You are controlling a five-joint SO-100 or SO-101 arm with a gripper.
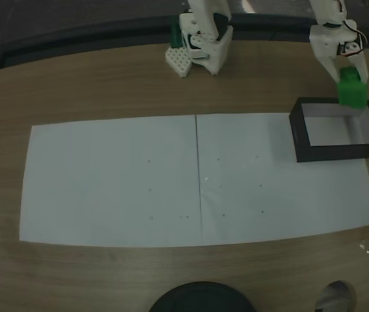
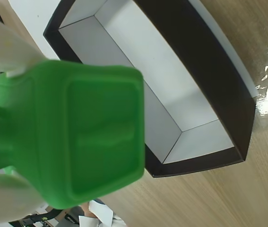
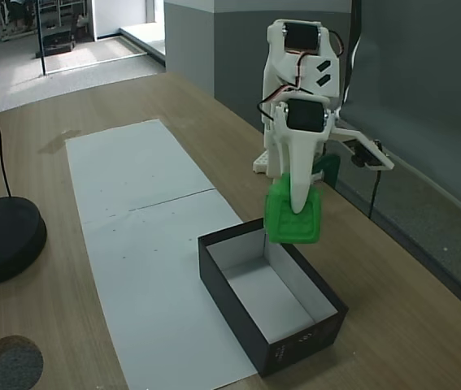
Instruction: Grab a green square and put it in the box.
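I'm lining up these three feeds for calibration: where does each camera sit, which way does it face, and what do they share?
A fixed view: high over the table's near edge, looking down on the white paper sheets; arm base at the far edge, gripper holding the green square.
Wrist view: rides the gripper, looking down past the green square into the box.
A fixed view: off the table's end, angled down its length; whole arm shows above the box.
All three share square and box.
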